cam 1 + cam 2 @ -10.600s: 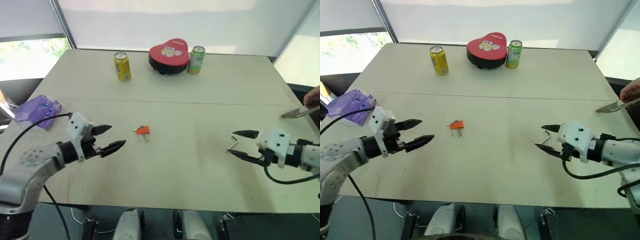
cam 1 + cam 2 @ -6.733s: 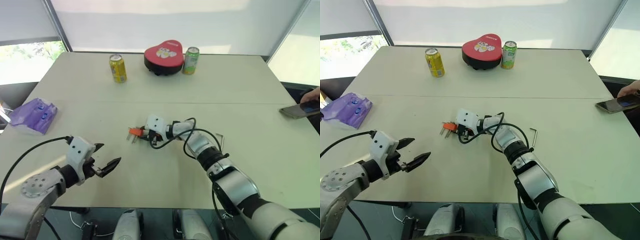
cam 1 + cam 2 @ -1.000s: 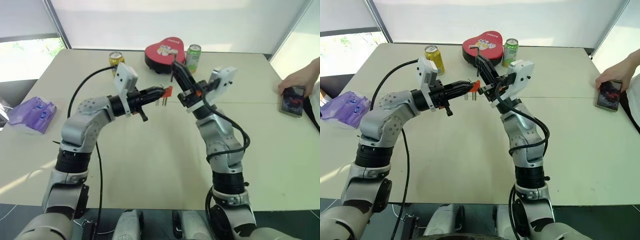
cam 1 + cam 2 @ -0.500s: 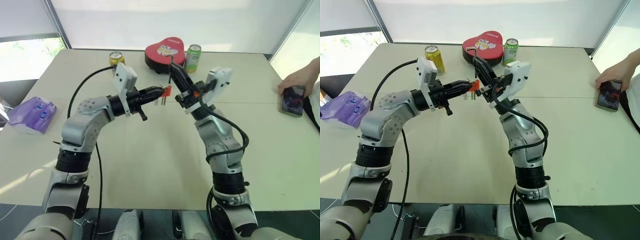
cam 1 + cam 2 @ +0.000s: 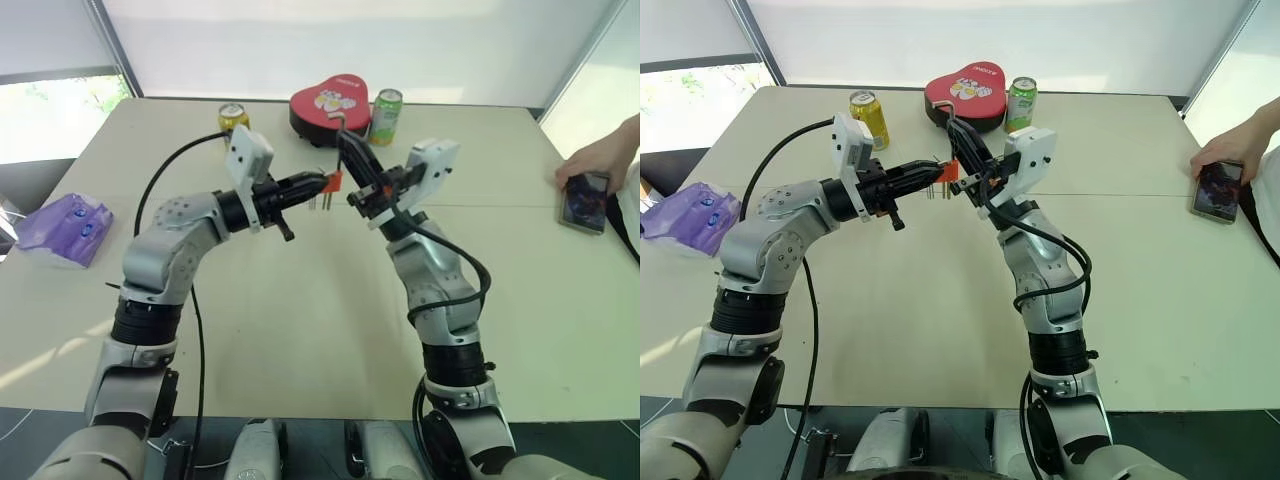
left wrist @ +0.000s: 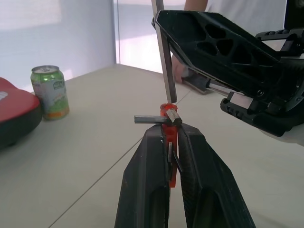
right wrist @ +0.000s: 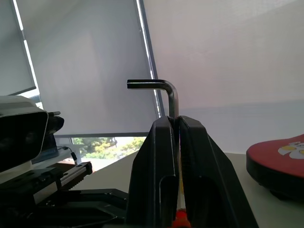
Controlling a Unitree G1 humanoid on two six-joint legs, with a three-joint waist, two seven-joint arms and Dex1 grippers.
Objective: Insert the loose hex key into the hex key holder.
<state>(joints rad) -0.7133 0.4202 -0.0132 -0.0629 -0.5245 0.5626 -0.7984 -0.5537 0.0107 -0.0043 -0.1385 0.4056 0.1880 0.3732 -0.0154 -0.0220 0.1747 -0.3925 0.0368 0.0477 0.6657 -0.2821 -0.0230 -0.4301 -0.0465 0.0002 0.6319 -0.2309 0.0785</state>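
My left gripper (image 5: 320,184) is shut on the hex key holder (image 5: 335,181), a small orange-red block with short silver keys sticking out, and holds it in the air above the table's middle. My right gripper (image 5: 347,143) is shut on the loose hex key (image 7: 164,89), a grey L-shaped rod whose bent end rises above the fingertips. In the left wrist view the rod's straight end (image 6: 166,61) comes down to the top of the holder (image 6: 169,110) between my left fingers (image 6: 152,156). Whether it sits in a slot I cannot tell.
At the table's far side stand a yellow can (image 5: 233,118), a red heart-shaped tin (image 5: 334,103) and a green can (image 5: 386,117). A purple bag (image 5: 65,228) lies at the left edge. A person's hand (image 5: 590,165) rests on a phone at the right edge.
Earlier the holder and the key lay on the table; now each is held up in a gripper. Over the last second both grippers have kept nearly still.
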